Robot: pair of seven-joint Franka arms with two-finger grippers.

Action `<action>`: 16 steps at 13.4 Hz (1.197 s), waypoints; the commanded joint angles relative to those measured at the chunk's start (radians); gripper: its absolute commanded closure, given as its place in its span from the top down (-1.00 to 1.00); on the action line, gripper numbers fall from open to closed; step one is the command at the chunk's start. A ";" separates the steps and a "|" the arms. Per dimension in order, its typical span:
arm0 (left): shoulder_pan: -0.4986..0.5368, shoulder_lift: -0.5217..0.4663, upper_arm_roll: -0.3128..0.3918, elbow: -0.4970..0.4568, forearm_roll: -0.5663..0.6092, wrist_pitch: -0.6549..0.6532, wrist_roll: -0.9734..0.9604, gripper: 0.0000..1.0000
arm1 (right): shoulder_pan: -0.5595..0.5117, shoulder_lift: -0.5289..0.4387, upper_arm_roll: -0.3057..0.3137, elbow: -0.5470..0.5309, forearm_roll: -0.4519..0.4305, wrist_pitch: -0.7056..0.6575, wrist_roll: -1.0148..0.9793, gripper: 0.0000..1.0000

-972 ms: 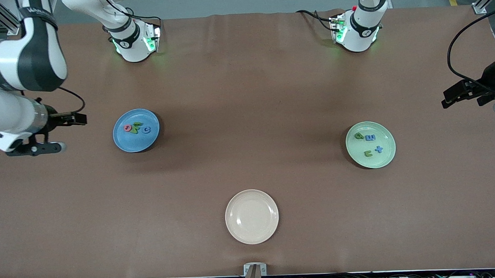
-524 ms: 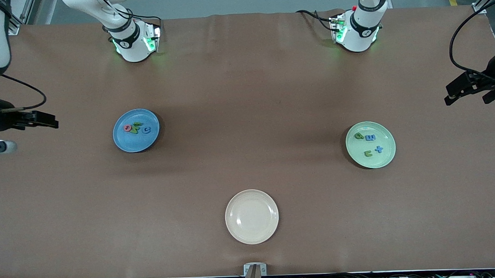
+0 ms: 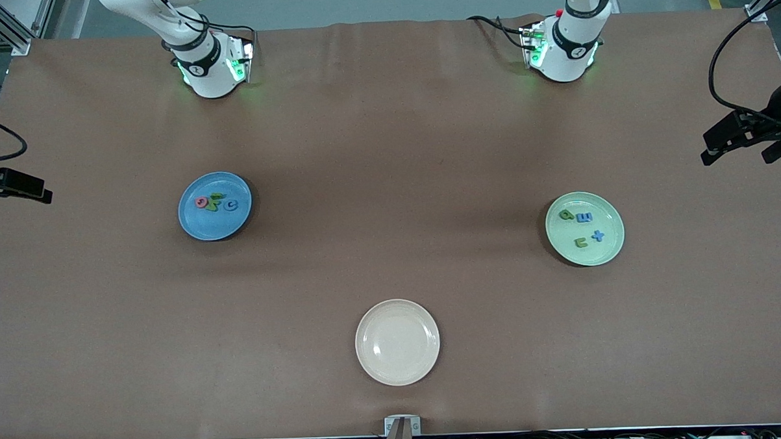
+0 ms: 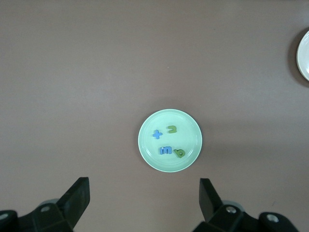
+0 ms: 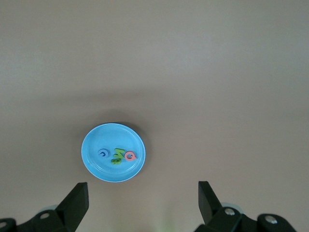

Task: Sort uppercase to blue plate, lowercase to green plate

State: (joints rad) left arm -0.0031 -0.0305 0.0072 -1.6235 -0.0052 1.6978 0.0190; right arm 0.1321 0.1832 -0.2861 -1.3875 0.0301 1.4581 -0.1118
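Note:
The blue plate point(image 3: 216, 223) holds the uppercase letters: a red-pink round one point(image 3: 201, 202), green ones point(image 3: 214, 201) huddled together and a blue G point(image 3: 232, 204). The green plate point(image 3: 603, 254) holds the lowercase letters: green p point(image 3: 566, 214), blue m point(image 3: 584, 217), green u point(image 3: 581, 242) and a blue cross shape point(image 3: 598, 235). My right gripper point(image 5: 142, 205) hangs open and empty high over the right arm's end of the table, the blue plate point(image 5: 94, 166) in its view. My left gripper point(image 4: 144, 203) hangs open and empty high over the left arm's end, looking at the green plate point(image 4: 149, 157).
A cream plate point(image 3: 397, 342) with nothing on it lies nearest the front camera, midway along the table. The two arm bases point(image 3: 206, 63) point(image 3: 563, 48) stand along the table's edge farthest from that camera. Only a black part of each hand point(image 3: 12, 185) point(image 3: 742, 139) shows at the table's ends.
The right arm has drawn back toward its end of the table and has nearly left the front view. The left hand rose slightly, then held still. The letters have not moved.

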 commanded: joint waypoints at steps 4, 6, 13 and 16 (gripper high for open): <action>-0.003 0.017 0.002 0.054 0.001 -0.018 0.007 1.00 | -0.031 0.002 0.010 0.019 0.016 -0.068 -0.011 1.00; -0.003 0.009 -0.013 0.053 0.013 -0.047 0.001 1.00 | -0.042 -0.004 0.013 0.019 0.019 -0.111 -0.009 1.00; 0.000 0.000 -0.018 0.054 -0.004 -0.110 -0.004 1.00 | -0.029 -0.056 0.045 0.018 0.011 -0.157 -0.011 1.00; 0.003 0.000 -0.018 0.057 -0.010 -0.109 -0.004 1.00 | -0.081 -0.086 0.111 -0.005 0.010 -0.170 -0.011 1.00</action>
State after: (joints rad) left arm -0.0019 -0.0296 -0.0111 -1.5852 -0.0045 1.6095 0.0180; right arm 0.0971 0.1357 -0.2281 -1.3575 0.0372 1.2894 -0.1138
